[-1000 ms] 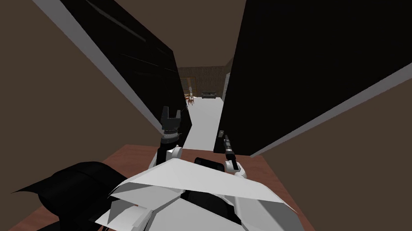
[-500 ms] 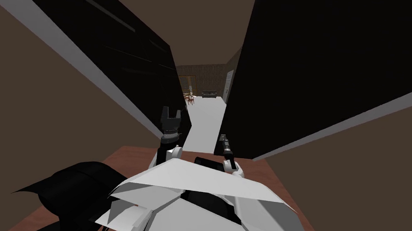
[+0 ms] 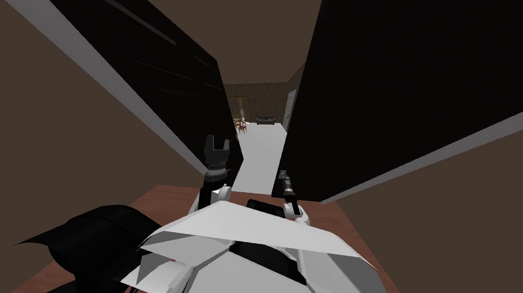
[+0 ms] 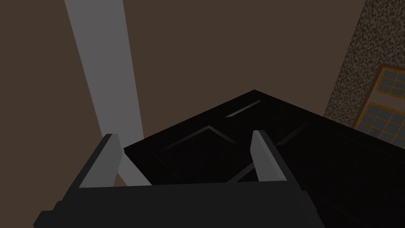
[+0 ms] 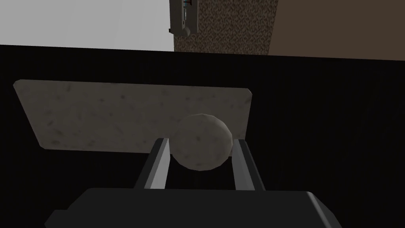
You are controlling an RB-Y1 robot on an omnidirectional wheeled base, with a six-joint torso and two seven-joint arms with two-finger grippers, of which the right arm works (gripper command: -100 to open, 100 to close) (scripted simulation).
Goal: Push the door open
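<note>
- While we stand close to the doorway, our right gripper (image 5: 200, 141) is closed on the round grey knob (image 5: 202, 147), with one finger pressing each side of it.
- The knob sits on a speckled grey plate (image 5: 99, 114), which is fixed to the black door (image 3: 411, 78) near its free edge.
- This door rises on our right side and stands partly open; past its edge we see a white floor (image 3: 260, 153) and a far room.
- Our left gripper (image 3: 217, 144) is raised at the left of the gap, its fingers wide apart and holding nothing.
- It faces another black panelled door (image 4: 221, 150), beside a grey frame strip (image 4: 106, 71).
</note>
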